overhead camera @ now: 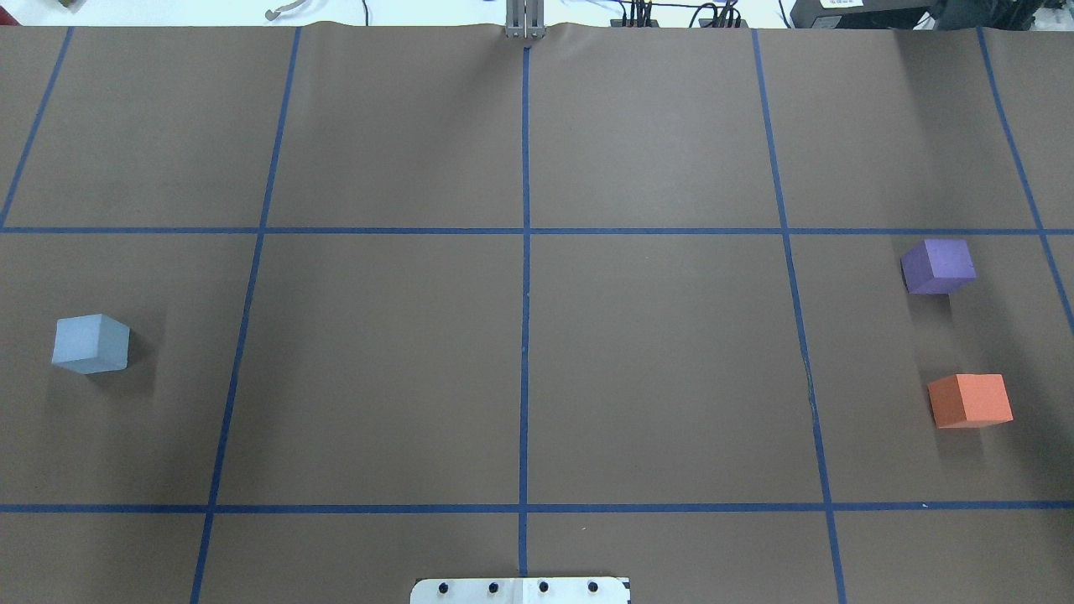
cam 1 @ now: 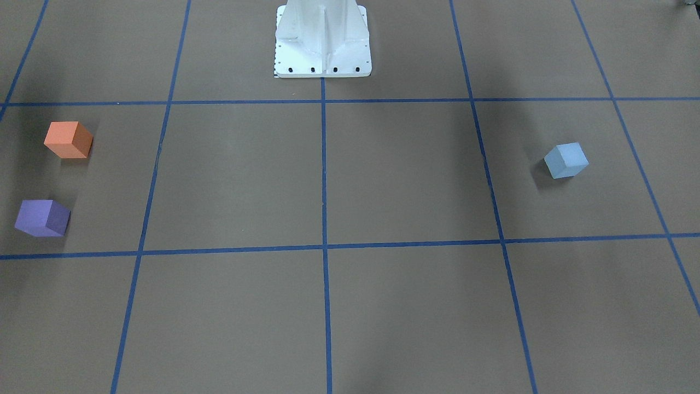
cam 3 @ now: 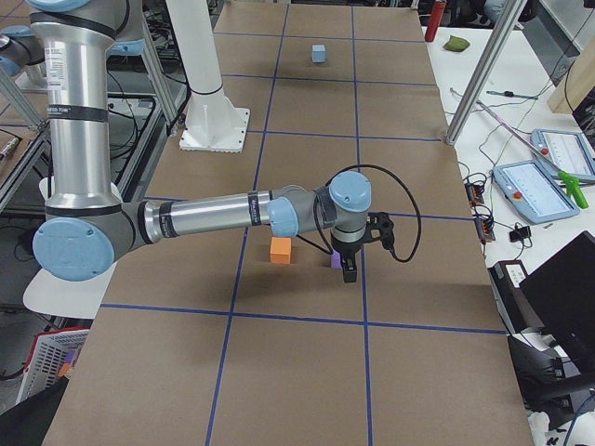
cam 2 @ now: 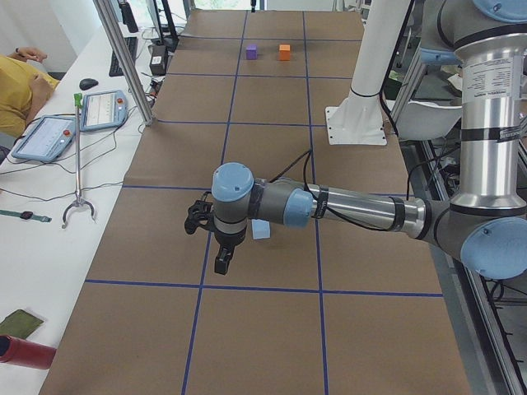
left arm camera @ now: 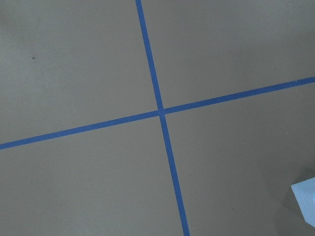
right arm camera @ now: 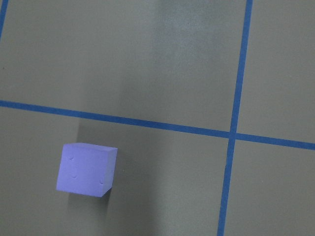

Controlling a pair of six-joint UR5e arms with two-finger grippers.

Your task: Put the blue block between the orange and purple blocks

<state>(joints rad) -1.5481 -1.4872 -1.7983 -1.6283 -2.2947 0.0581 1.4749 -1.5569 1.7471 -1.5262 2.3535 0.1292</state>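
1. Where the brown table point(overhead camera: 654, 377) is crossed by blue tape lines point(overhead camera: 525, 252), we see three blocks resting on it, each standing alone.
2. The blue block point(overhead camera: 91, 343) sits on the robot's left side, in the second square from the left end of the middle row.
3. The orange block point(overhead camera: 970, 400) and the purple block point(overhead camera: 938, 266) share the second square from the right end of that same row. They are near each other but not touching, with bare table between them.
4. Of that pair, the orange block is nearer the robot and the purple block is farther out. The blue block is well apart from both, across the middle of the table.
5. In the left side view, the left gripper point(cam 2: 221, 265) points down over the table just beside the blue block, and the arm's wrist hides part of the block. We see this gripper in that side view only, so we cannot tell how its fingers stand.
6. The left wrist camera shows a tape crossing, with only a corner of the blue block at the lower right edge.
7. In the right side view, the right gripper point(cam 3: 349, 271) hangs in front of the purple block and covers part of it, with the orange block just beside. We cannot tell here either whether the fingers are spread or closed.
8. The right wrist camera shows the purple block alone on the table, beside a tape line.
9. The robot's white base point(cam 1: 322, 54) stands at the table's middle edge.
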